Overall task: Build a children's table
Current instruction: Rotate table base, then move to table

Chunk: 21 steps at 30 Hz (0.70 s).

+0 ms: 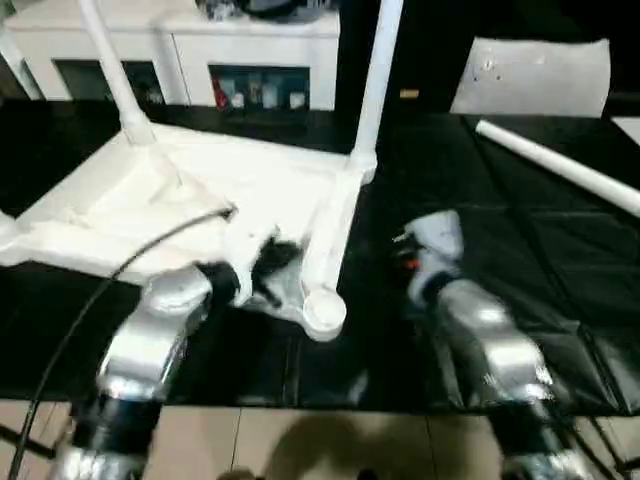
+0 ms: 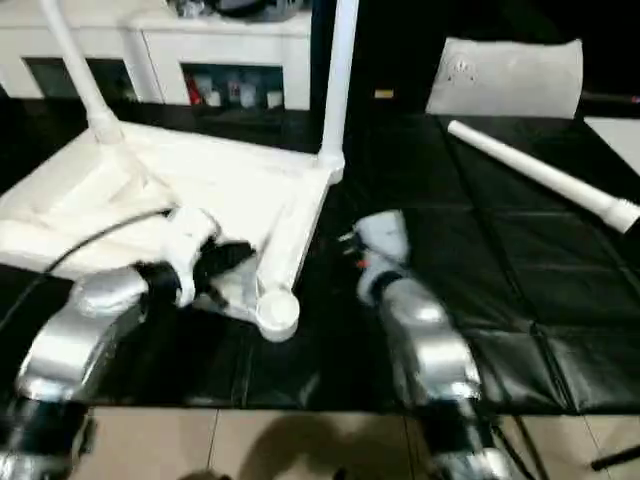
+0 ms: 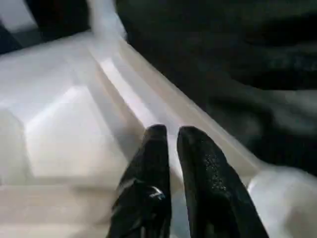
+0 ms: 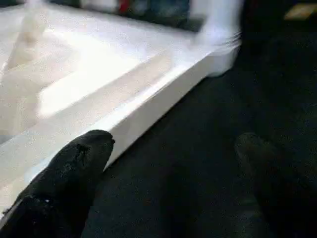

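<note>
Two long tapered white tube legs (image 1: 372,85) (image 1: 112,70) stand upright in the far corner sockets of the white plastic square tabletop (image 1: 120,205), which lies upside down, ribbed underside up, on the black worktop (image 1: 500,250). Seen from the head camera, the tabletop occupies the 10 o'clock part of the worktop. The round corner socket (image 1: 324,312) nearest the robot is empty. A third white tube leg (image 2: 545,175) lies flat on the worktop at 2 o'clock, well apart from the tabletop.

Left gripper (image 3: 171,135): positioned over the tabletop's underside, just inside the raised rim (image 3: 188,111) near the empty socket. Its two black fingers (image 3: 153,148) stand only slightly apart and hold nothing.

Right gripper (image 4: 173,144): positioned over the bare worktop just beside the tabletop's right edge. Its fingers (image 4: 84,153) are spread wide and hold nothing.

A white cabinet (image 1: 170,45) stands beyond the worktop at 11 o'clock. A flat white panel (image 1: 530,75) stands at 1 o'clock.
</note>
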### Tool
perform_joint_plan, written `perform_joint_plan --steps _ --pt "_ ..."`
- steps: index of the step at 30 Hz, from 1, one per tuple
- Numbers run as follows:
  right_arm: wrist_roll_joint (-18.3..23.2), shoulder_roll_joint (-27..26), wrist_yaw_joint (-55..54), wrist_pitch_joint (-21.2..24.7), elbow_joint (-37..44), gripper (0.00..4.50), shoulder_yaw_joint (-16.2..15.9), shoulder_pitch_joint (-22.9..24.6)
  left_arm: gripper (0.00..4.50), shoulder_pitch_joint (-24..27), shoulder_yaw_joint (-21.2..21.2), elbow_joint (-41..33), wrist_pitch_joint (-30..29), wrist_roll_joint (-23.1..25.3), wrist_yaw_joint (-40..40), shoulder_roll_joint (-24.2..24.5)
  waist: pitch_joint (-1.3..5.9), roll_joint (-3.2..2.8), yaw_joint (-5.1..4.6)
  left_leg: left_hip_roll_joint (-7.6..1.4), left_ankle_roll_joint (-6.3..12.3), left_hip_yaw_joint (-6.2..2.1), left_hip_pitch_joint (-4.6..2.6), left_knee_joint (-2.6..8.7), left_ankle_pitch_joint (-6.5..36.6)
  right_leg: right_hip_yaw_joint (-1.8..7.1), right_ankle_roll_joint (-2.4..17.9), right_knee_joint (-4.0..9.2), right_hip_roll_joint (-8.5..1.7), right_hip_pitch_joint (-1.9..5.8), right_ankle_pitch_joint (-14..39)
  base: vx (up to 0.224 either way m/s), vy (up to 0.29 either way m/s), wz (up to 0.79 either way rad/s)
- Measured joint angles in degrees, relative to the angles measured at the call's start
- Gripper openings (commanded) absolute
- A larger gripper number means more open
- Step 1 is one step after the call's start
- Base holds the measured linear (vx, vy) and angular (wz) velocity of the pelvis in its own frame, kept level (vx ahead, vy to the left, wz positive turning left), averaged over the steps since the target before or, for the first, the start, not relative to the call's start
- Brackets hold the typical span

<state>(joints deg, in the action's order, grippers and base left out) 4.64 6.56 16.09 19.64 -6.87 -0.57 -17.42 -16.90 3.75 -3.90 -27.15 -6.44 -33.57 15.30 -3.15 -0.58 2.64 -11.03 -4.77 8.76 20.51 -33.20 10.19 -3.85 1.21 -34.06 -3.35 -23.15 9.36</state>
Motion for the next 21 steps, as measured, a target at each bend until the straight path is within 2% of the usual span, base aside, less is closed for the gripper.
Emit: perform_joint_plan --steps 1,3,7,8,9,10,11,12,13,14,15,16,17,18,19,20,21 --pt "-0.13 -0.21 -1.27 0.43 3.35 4.50 0.51 1.57 1.08 1.61 -2.04 -1.65 -0.16 -0.12 2.97 -2.13 0.00 0.00 -0.12 -0.01 0.00 0.04 0.02 0.03 0.00 0.01 -0.17 -0.01 0.01 0.00 0.10 0.000 0.000 0.00" --pt "-0.62 -0.87 -3.13 2.97 9.02 4.50 0.65 4.75 1.21 5.24 -3.87 -4.64 0.34 0.14 7.70 -5.08 0.00 0.00 -0.49 -0.02 0.00 0.06 0.00 0.07 0.00 -0.01 -0.24 0.01 0.04 0.03 0.15 0.000 0.000 0.00" --pt "0.10 -1.34 -3.40 6.56 15.19 4.50 0.22 8.76 1.52 9.28 -4.29 -7.26 1.17 0.81 12.35 -7.11 -0.02 0.04 -0.72 -0.03 0.00 -0.05 -0.06 -0.04 -0.01 -0.09 -0.29 0.09 0.06 -0.04 0.17 0.000 0.000 0.00" --pt "0.24 -1.65 -3.51 6.73 16.29 4.50 0.02 9.21 1.64 9.60 -4.42 -7.84 1.29 1.22 13.24 -7.38 -0.05 0.08 -0.84 -0.01 -0.01 -0.43 0.30 -0.05 -0.02 -0.27 -0.29 0.12 0.01 0.04 0.17 0.000 0.000 0.00" --pt "0.35 -2.12 -3.73 6.75 17.82 4.50 -0.04 10.09 1.73 9.65 -4.49 -8.54 1.50 1.69 14.33 -7.88 -0.05 -0.03 -1.11 0.03 -0.01 -1.18 0.64 -0.18 -0.03 -0.86 -0.29 0.29 -0.05 0.16 0.18 0.000 0.000 0.00" --pt "0.46 -2.62 -4.00 6.85 18.77 4.50 -0.41 10.79 1.77 9.66 -4.58 -9.17 1.93 2.08 15.50 -8.33 -0.02 -0.32 -1.68 -0.17 -0.01 -2.49 0.78 -0.33 -0.03 -2.06 -0.28 1.06 0.14 0.82 0.17 0.012 -0.041 0.33" --pt "0.40 -2.76 -4.32 7.07 19.26 4.50 -1.04 10.89 1.79 9.68 -4.72 -9.48 2.12 2.42 16.17 -8.40 -0.11 -0.40 -2.37 -0.26 -0.11 -3.64 0.99 -0.31 -0.08 -2.88 0.09 0.86 0.22 1.35 0.26 0.012 -0.041 0.33" --pt "0.09 -2.91 -4.50 6.73 19.93 4.50 -1.79 11.06 1.85 9.63 -4.80 -10.02 2.19 2.89 17.09 -8.60 -0.25 -0.70 -2.74 -0.04 -0.32 -5.02 1.18 -0.40 -0.21 -3.50 0.98 0.07 0.30 1.37 0.78 0.030 -0.072 0.46" --pt "-0.02 -3.00 -4.42 6.37 20.42 4.50 -2.42 11.09 1.97 9.63 -5.04 -10.44 2.27 3.09 17.80 -8.61 -0.25 -0.50 -3.27 0.31 -0.62 -6.21 1.40 -0.49 -0.39 -3.42 2.80 -1.39 0.67 1.28 1.97 0.019 -0.139 0.63" --pt "0.05 -3.16 -4.35 5.82 20.89 4.50 -2.65 11.25 2.20 9.59 -5.42 -10.72 2.29 3.40 18.95 -9.00 -0.07 0.21 -3.45 0.76 -0.79 -7.71 1.41 -0.45 -0.49 -3.19 4.73 -3.22 1.16 1.15 3.24 0.019 -0.139 0.63" --pt "0.07 -3.20 -4.34 5.38 21.29 4.50 -2.61 11.26 2.20 9.60 -5.54 -10.84 2.29 3.54 19.59 -9.26 -0.02 0.58 -3.36 1.12 -0.81 -8.62 1.54 -0.39 -0.50 -3.22 5.34 -4.23 1.31 1.13 4.26 0.007 -0.215 0.77" --pt "0.14 -3.17 -4.29 4.76 21.58 4.50 -2.58 11.25 2.25 9.65 -5.52 -10.86 2.28 3.68 20.16 -9.53 0.09 0.89 -2.93 1.27 -0.81 -9.38 1.63 -0.04 -0.49 -3.25 5.34 -4.82 1.64 1.16 4.92 -0.002 -0.235 0.67" --pt "0.23 -3.08 -4.31 4.31 22.01 4.50 -2.42 11.21 2.36 9.62 -5.44 -11.07 2.23 3.82 20.48 -9.73 0.32 1.39 -2.20 1.56 -0.11 -9.89 1.80 -1.48 0.30 -4.13 5.15 -4.59 2.10 0.89 5.19 -0.002 -0.235 0.67" --pt "0.21 -2.98 -4.36 4.01 21.92 4.50 -2.11 11.21 2.36 9.70 -5.20 -11.22 2.16 3.88 20.76 -10.25 0.03 1.29 -1.48 0.75 2.71 -7.31 3.04 -7.59 3.01 -5.37 4.99 -4.58 1.93 1.04 5.29 -0.002 -0.218 0.47" --pt "0.19 -2.93 -4.41 4.02 21.74 4.50 -2.02 11.43 2.59 10.22 -4.62 -11.28 2.12 3.89 20.91 -10.45 -0.07 1.44 -0.65 1.12 5.58 -3.42 3.51 -14.77 4.81 -6.40 5.11 -4.19 1.86 1.86 5.48 0.007 -0.220 0.45" --pt "0.21 -2.88 -4.46 4.06 21.79 4.50 -1.88 11.36 2.66 10.30 -4.29 -11.31 2.12 3.95 21.27 -10.61 0.10 1.36 -0.53 2.03 6.97 -1.57 2.42 -15.30 5.73 -7.53 5.44 -3.45 1.89 2.07 5.30 0.007 -0.220 0.45" --pt "0.25 -2.83 -4.49 4.09 21.90 4.50 -1.56 11.10 2.71 10.08 -3.93 -11.53 2.12 4.01 21.50 -10.76 0.19 1.24 -0.64 3.13 7.90 -0.19 0.88 -13.11 7.86 -8.97 5.93 -2.60 2.06 2.01 5.03 0.012 -0.213 0.67"
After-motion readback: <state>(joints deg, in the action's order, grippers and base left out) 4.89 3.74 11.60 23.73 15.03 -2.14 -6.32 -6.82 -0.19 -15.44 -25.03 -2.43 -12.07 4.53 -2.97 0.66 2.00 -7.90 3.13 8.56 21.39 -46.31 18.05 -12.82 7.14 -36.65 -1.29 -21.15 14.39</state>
